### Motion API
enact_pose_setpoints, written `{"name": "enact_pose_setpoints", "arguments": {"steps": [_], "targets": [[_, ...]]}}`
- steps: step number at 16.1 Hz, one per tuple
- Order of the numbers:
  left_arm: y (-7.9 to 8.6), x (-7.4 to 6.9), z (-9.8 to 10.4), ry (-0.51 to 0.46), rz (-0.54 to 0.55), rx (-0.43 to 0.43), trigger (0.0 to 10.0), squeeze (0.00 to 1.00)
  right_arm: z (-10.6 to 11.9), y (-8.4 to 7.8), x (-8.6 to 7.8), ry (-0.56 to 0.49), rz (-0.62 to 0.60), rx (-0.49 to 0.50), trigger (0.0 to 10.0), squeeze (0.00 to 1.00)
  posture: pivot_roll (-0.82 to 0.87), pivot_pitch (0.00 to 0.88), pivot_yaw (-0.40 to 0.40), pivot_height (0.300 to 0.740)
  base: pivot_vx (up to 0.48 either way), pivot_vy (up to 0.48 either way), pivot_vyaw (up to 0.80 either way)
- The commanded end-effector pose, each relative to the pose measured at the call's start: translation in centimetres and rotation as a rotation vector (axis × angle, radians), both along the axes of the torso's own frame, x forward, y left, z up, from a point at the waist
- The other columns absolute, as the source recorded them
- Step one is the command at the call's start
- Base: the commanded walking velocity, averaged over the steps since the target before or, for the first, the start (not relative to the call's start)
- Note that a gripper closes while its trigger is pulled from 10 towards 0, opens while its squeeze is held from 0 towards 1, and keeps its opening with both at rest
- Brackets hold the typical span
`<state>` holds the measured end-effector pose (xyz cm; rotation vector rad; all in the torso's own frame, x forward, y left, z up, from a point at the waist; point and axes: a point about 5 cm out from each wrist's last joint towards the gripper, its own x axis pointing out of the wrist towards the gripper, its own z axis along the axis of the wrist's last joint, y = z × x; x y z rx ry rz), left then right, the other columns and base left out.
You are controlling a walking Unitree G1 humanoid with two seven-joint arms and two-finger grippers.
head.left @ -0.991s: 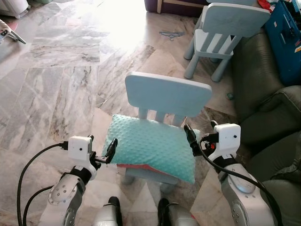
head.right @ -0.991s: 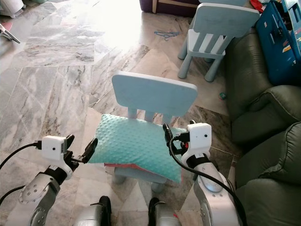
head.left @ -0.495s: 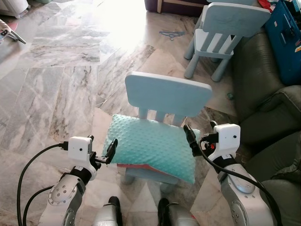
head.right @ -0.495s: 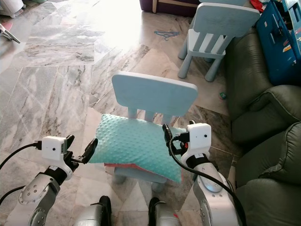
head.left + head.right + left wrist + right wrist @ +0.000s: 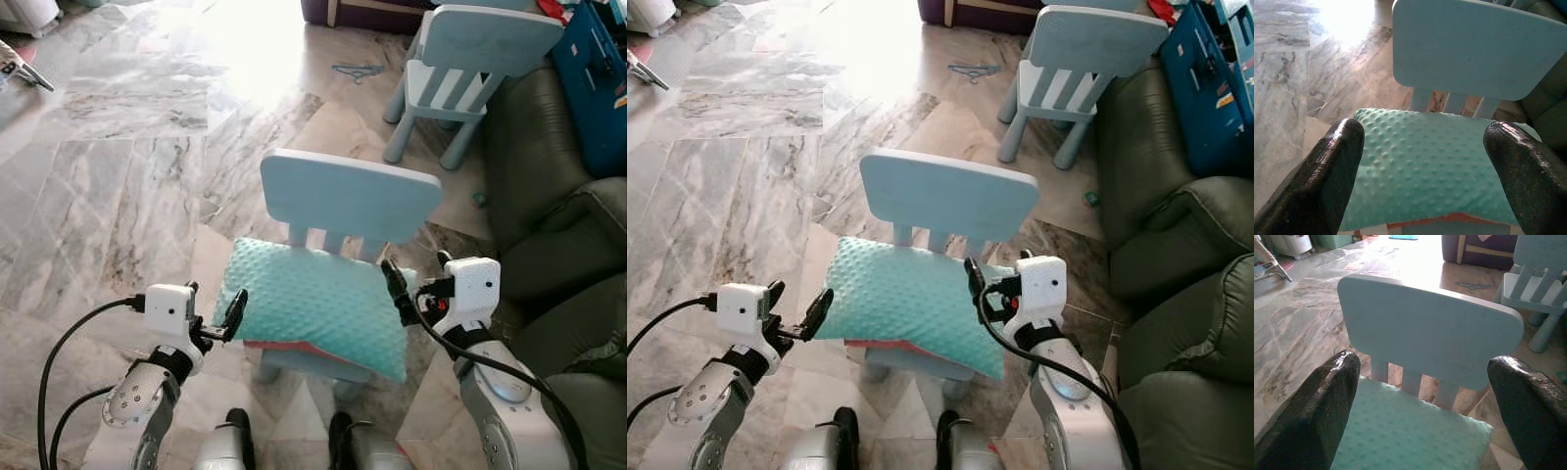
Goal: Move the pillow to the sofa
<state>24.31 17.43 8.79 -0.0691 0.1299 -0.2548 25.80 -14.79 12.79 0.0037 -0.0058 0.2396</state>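
A teal bumpy pillow (image 5: 313, 304) with a red underside lies on the seat of a small light-blue chair (image 5: 348, 196) right in front of me. At the pillow's left edge my left gripper (image 5: 216, 311) is open, its inner finger in the air clear of the fabric. My right gripper (image 5: 419, 279) stands open at the pillow's right corner, one finger over that edge. In the left wrist view the pillow (image 5: 1425, 171) lies between the spread black fingers (image 5: 1327, 181). The right wrist view looks over the pillow (image 5: 1410, 435) at the chair back (image 5: 1430, 338). The dark green sofa (image 5: 549, 196) stands to my right.
A second light-blue chair (image 5: 460, 69) stands farther back on the right, next to the sofa. A blue box (image 5: 598, 78) rests on the sofa's far end. Marble floor (image 5: 127, 166) opens to the left and ahead. My feet (image 5: 235, 431) are just short of the chair's front.
My left gripper has not moved. The right arm and the pillow have not moved.
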Motion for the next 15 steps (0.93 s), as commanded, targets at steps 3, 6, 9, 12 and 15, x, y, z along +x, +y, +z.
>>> {"name": "enact_pose_setpoints", "arguments": {"steps": [3, 6, 9, 12, 15], "targets": [[0.0, -0.4, -0.1, 0.004, -0.012, 0.016, 10.0, 0.00, -0.5, -0.2, -0.4, 0.017, -0.002, -0.004, 10.0, 0.00, -0.02, 0.288, -0.051, 0.740, 0.000, 0.000, 0.00], [0.0, -0.6, -0.1, 0.007, -0.014, 0.017, 10.0, 0.00, -0.5, -0.1, -0.7, 0.019, 0.003, -0.005, 10.0, 0.00, -0.02, 0.294, -0.052, 0.740, 0.000, 0.000, 0.00], [-0.1, -0.8, -0.2, 0.013, -0.015, 0.018, 10.0, 0.00, -0.5, 0.0, -0.8, 0.025, 0.005, -0.005, 10.0, 0.00, -0.02, 0.307, -0.052, 0.730, 0.000, 0.000, 0.00], [0.0, -1.3, -0.3, 0.021, -0.013, 0.019, 10.0, 0.00, -0.7, -0.1, -1.1, 0.034, 0.007, -0.007, 10.0, 0.00, -0.02, 0.324, -0.054, 0.730, 0.000, 0.000, 0.00], [0.0, -1.6, -0.4, 0.030, -0.014, 0.019, 10.0, 0.00, -0.7, 0.0, -1.4, 0.041, 0.012, -0.011, 10.0, 0.00, -0.03, 0.337, -0.056, 0.705, 0.000, 0.000, 0.00]]}}
